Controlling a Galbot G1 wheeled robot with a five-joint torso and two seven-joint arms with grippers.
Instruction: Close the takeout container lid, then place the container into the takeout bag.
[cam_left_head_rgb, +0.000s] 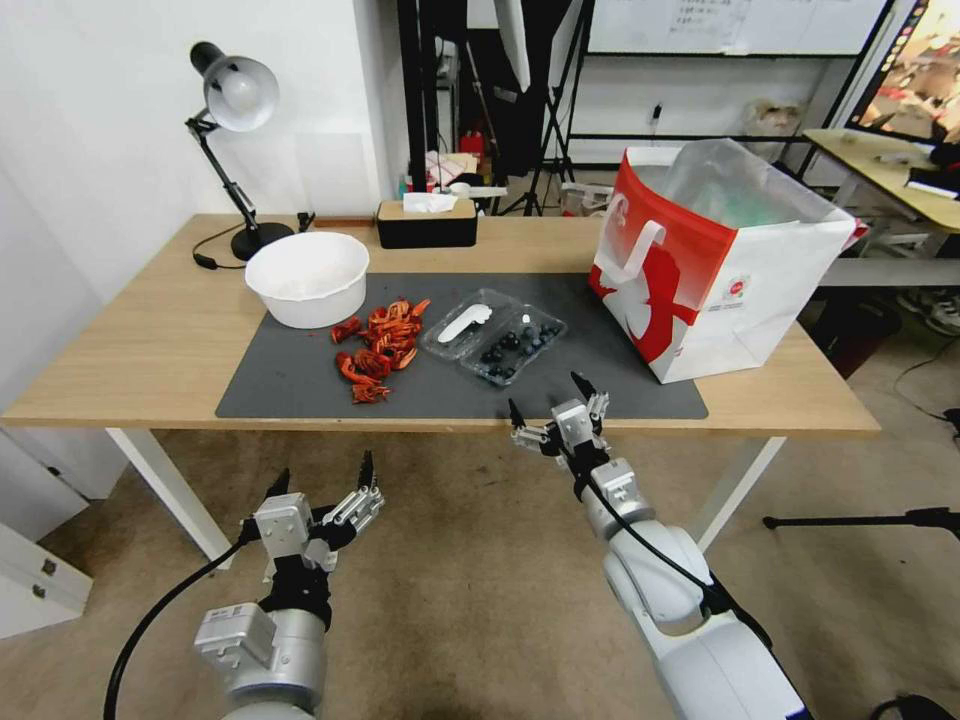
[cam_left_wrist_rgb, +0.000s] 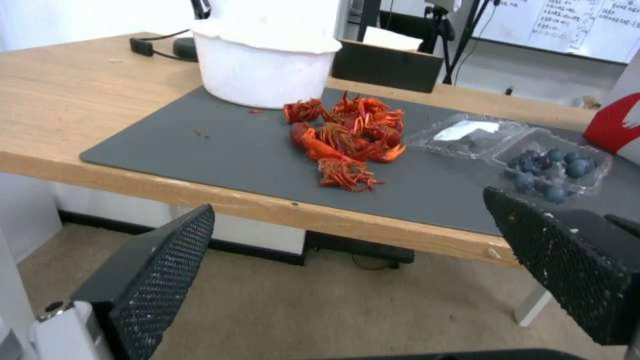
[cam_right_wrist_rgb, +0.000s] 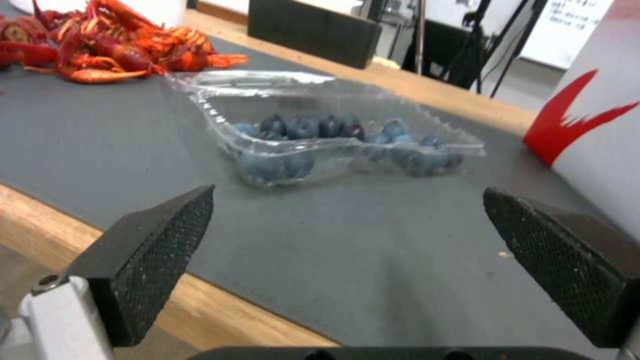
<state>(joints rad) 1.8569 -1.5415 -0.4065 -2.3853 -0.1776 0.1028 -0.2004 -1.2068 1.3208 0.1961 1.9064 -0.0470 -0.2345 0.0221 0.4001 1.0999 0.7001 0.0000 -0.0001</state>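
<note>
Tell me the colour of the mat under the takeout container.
Dark grey, plain: the mat under the takeout container shows best in the head view.

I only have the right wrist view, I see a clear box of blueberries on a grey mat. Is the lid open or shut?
Observer: Open. In the head view the lid lies flat on the mat beside the berry half of the takeout container, white sticker up.
Operator: Where is the bag's opening?
Observer: The takeout bag stands upright to the container's right, its top open, with a clear liner.
Operator: And the left arm?
Observer: The left gripper is open, short of the table's front edge, over the floor.
Operator: What is the red stuff?
Observer: A crayfish pile, between a white bowl and the lid.
</note>
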